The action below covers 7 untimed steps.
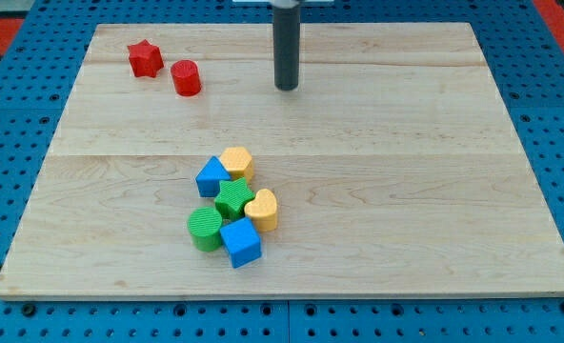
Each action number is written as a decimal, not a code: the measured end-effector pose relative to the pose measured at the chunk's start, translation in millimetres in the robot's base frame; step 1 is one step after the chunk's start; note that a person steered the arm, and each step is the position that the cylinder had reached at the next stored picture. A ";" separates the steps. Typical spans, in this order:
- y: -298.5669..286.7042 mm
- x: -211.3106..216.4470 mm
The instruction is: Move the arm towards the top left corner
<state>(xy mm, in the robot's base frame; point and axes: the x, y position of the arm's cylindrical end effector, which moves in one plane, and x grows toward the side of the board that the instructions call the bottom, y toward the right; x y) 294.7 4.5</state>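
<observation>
My tip [287, 88] stands on the wooden board [415, 143] near the view's top, a little left of centre. The rod comes down from the top edge. A red cylinder [186, 78] lies to the tip's left, and a red star [145, 59] lies further left, near the top left corner. The tip touches no block. A cluster lies below the tip, in the board's lower middle: a yellow hexagon [236, 163], a blue block [211, 177], a green star [232, 198], a yellow heart [262, 209], a green cylinder [204, 229] and a blue cube [241, 243].
The board rests on a blue pegboard surface [15, 133] that surrounds it on all sides. A red area [6, 24] shows at the view's top left beyond the board.
</observation>
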 end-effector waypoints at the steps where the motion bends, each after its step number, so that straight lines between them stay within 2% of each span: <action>1: -24.8 -50.2; 3: -185.0 -103.6; 4: -239.8 -103.1; 6: -221.7 -42.4; 7: -191.4 -32.4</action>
